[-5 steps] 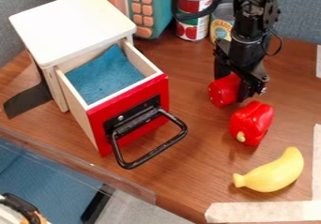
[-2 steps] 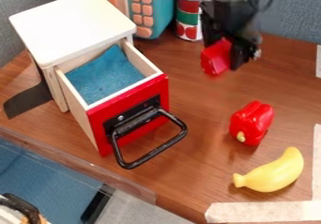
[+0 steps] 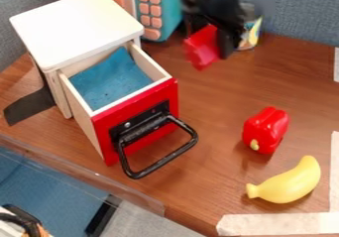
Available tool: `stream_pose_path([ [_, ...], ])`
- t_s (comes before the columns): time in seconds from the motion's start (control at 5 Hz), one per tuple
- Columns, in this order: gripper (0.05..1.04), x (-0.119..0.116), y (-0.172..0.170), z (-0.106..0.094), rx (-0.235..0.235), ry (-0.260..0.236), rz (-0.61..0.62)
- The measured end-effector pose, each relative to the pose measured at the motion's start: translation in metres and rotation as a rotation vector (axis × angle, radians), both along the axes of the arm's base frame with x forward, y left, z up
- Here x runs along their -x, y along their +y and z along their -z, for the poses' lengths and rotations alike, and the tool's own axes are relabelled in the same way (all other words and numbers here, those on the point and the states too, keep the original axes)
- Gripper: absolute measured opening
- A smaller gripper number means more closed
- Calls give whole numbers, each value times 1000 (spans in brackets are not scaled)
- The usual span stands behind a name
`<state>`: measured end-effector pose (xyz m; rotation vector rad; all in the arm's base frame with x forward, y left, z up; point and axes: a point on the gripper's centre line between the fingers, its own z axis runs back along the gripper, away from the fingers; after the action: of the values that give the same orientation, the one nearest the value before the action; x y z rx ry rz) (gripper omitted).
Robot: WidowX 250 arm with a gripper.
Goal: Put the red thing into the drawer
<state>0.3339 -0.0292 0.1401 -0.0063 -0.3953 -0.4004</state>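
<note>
1. Behind and to the right of the open drawer point(image 3: 149, 65) as the camera looks, the gripper point(image 3: 212, 41) hangs above the table point(image 3: 218, 94), closed around the red thing point(image 3: 201, 46), which juts out below it at a tilt.

2. The step in hand, as I judge it, is the carry: 1 grasp made, 1 placement left. The drawer is pulled out already, so no work on its black handle point(image 3: 159, 154) is called for.

3. Bring the load leftward in the view and toward the camera, high enough that its lower end clears the drawer's side wall. A low path would likely knock that wall or drag the drawer askew.

4. Aim for the middle of the blue cloth point(image 3: 109, 82) lining the drawer, between the red front point(image 3: 136, 107) and the white-topped cabinet point(image 3: 76, 25). Too far back, the gripper may strike the cabinet's top edge; too far forward, the load could catch on the front.

5. Lower until the piece is just over or touching the cloth, then part the fingers gently; a high drop might make it bounce or roll.

6. Rise straight up before turning away, leaving the red pepper point(image 3: 266, 129) and yellow banana point(image 3: 286, 182) alone.
</note>
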Motion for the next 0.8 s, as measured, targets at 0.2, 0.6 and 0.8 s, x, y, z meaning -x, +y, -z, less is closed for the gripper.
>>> stream_pose_path([
  [0.2,791,16,17,-15,10,-2,-53],
  [0.6,791,45,51,-28,-12,-6,-171],
  [0.8,791,57,61,-18,-49,14,-175],
])
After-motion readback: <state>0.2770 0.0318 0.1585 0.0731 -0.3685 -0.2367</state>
